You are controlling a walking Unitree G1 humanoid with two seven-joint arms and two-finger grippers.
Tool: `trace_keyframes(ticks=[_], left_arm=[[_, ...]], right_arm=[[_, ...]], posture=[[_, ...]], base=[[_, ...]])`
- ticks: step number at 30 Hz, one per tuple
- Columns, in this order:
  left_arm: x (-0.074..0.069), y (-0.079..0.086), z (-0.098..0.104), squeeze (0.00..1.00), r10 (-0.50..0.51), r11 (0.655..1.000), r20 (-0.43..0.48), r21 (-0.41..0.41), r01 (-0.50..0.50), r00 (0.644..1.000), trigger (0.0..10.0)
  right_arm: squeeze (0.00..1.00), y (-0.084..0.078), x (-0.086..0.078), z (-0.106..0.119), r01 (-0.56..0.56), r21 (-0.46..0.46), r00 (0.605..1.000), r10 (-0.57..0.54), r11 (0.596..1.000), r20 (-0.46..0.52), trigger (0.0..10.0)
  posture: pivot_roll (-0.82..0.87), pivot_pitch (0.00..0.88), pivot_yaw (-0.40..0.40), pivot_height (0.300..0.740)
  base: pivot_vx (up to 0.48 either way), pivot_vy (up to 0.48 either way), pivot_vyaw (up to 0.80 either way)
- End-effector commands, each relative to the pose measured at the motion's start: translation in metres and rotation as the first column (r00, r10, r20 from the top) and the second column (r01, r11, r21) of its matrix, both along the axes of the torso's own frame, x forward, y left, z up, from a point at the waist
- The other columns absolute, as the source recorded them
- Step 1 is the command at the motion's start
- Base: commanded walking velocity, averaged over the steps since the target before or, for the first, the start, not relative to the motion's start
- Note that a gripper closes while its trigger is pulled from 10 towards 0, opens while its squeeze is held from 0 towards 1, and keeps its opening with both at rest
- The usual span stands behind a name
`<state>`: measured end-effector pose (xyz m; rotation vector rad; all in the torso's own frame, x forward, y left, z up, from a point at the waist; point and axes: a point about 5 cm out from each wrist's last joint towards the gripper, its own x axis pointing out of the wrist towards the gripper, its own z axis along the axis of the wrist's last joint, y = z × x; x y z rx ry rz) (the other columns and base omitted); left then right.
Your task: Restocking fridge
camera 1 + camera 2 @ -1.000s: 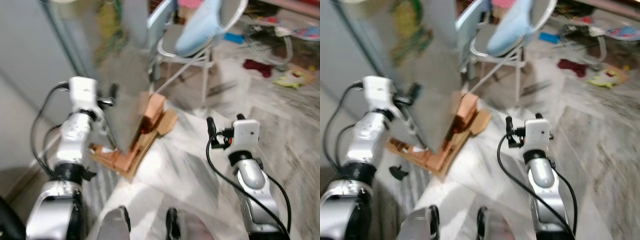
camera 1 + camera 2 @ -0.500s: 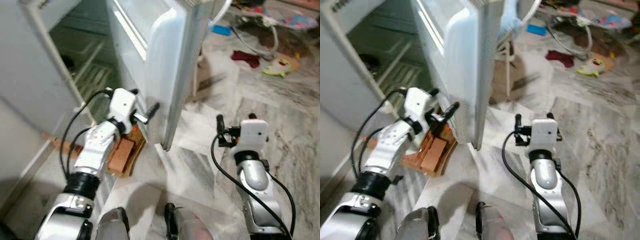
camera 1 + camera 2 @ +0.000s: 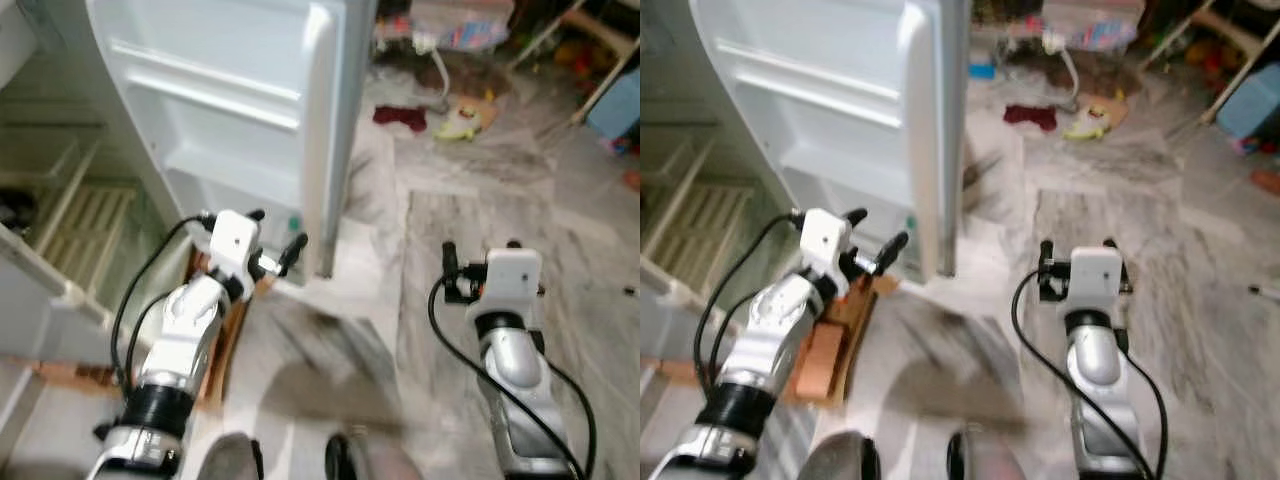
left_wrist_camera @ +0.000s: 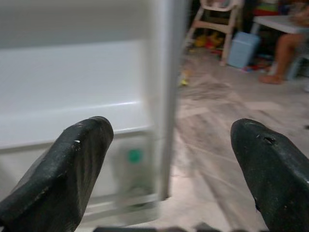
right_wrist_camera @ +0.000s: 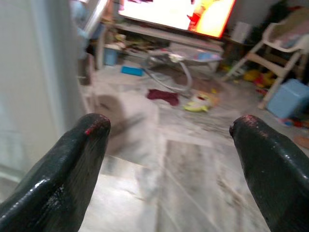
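Indoor light, fairly bright and even. Head views motion-blurred, floor [image 3: 470, 200] smeared. Fridge door [image 3: 230, 90] slightly washed out. Bright TV screen [image 5: 178, 14] glares far. Wrist fingertips [image 4: 72, 164] fairly sharp, background blurred.

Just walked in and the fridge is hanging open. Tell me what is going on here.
The robot stands before the open fridge door. Its left end effector is lowered, fingers apart, near the door's lower edge, holding nothing. The right end effector hovers open over the marble floor, also holding nothing. The door shelves look bare except for a green-topped item in the bottom one, and bricks and boards lie on the floor at the fridge's foot. No restocking item is in hand.
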<state>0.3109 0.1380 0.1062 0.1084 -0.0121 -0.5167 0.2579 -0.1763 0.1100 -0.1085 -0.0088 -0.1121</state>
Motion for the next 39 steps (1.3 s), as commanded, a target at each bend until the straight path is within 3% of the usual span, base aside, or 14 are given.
trace_keyframes(ticks=[1,6,10,14,17,19,21,28,34,39], left_arm=[[0.001,0.001,0.003,0.00,0.009,1.000,0.014,0.011,-0.009,1.000,10.0],[0.003,0.002,0.005,0.00,0.024,0.998,0.049,0.057,-0.027,0.999,10.0],[0.004,0.007,0.003,0.00,0.049,0.997,0.041,0.064,-0.051,0.998,10.0],[0.004,0.006,0.003,0.00,0.042,0.996,0.042,0.071,-0.045,0.998,10.0],[0.002,0.003,0.002,0.00,0.031,0.996,0.043,0.079,-0.034,0.999,10.0],[0.002,0.003,0.001,0.00,0.029,0.996,0.041,0.083,-0.032,0.999,10.0],[0.000,0.004,-0.003,0.00,0.038,0.994,0.030,0.102,-0.041,0.999,10.0],[-0.019,0.029,-0.016,0.00,0.124,0.987,-0.022,0.106,-0.121,0.992,10.0],[-0.033,0.038,-0.022,0.00,0.143,0.983,-0.043,0.120,-0.137,0.989,10.0],[-0.032,0.042,-0.012,0.00,0.171,0.973,0.012,0.155,-0.171,0.985,10.0]], right_arm=[[0.00,0.001,0.001,-0.003,-0.005,0.007,1.000,0.005,1.000,-0.026,10.0],[0.00,0.007,0.005,-0.001,-0.031,0.001,0.999,0.031,1.000,-0.020,10.0],[0.00,0.010,0.011,0.001,-0.006,-0.102,1.000,0.005,0.995,-0.011,10.0],[0.00,0.014,0.013,0.003,-0.045,-0.100,0.999,0.046,0.994,0.005,10.0],[0.00,0.018,0.016,0.006,-0.082,-0.149,0.996,0.085,0.985,0.016,10.0],[0.00,0.018,0.016,0.006,-0.090,-0.117,0.996,0.091,0.989,0.006,10.0],[0.00,0.020,0.014,0.006,-0.125,-0.007,0.992,0.126,0.992,0.018,10.0],[0.00,0.025,0.014,0.003,-0.161,0.055,0.987,0.161,0.985,0.015,10.0],[0.00,0.029,0.016,0.003,-0.203,0.085,0.979,0.203,0.975,0.018,10.0],[0.00,0.035,0.023,0.008,-0.235,-0.005,0.971,0.235,0.972,0.031,10.0]], posture=[[-0.05,0.112,-0.042,0.740],[-0.05,0.107,-0.042,0.740],[-0.05,0.102,-0.042,0.740],[-0.05,0.099,-0.043,0.740],[-0.05,0.094,-0.046,0.740],[-0.05,0.093,-0.047,0.740],[-0.05,0.091,-0.047,0.740],[-0.04,0.079,-0.045,0.740],[-0.02,0.080,-0.049,0.740],[-0.03,0.091,-0.061,0.740]], base=[[0.431,0.000,0.00],[0.452,0.000,0.00],[0.465,0.000,0.00],[0.465,0.000,0.00],[0.465,0.000,0.00],[0.465,0.000,0.00],[0.369,-0.302,0.00],[0.178,-0.397,0.00],[0.000,-0.475,0.00],[0.000,-0.462,0.00]])
